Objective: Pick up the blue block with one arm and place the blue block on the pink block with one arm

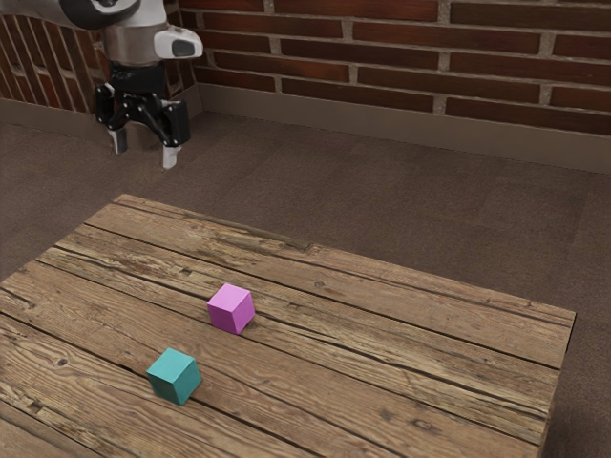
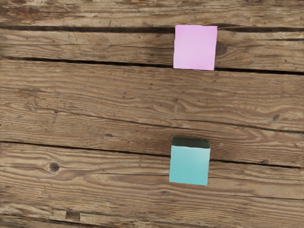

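Note:
A teal-blue block (image 1: 174, 375) rests on the wooden table (image 1: 401, 315) near its front edge. A pink block (image 1: 231, 308) sits a short way behind it and toward the exterior view's right, apart from it. My gripper (image 1: 143, 148) hangs high above the table's far left corner, open, with nothing between its fingers. Looking straight down, the wrist view shows the teal-blue block (image 2: 189, 164) and the pink block (image 2: 195, 47) lying flat on the planks, separated by about two block widths.
The table's planks (image 2: 95, 109) have dark gaps running across them. Beyond the table are a brown carpeted floor (image 1: 401, 200) and a red brick wall (image 1: 382, 48). The table's right edge (image 1: 563, 372) drops off to the floor.

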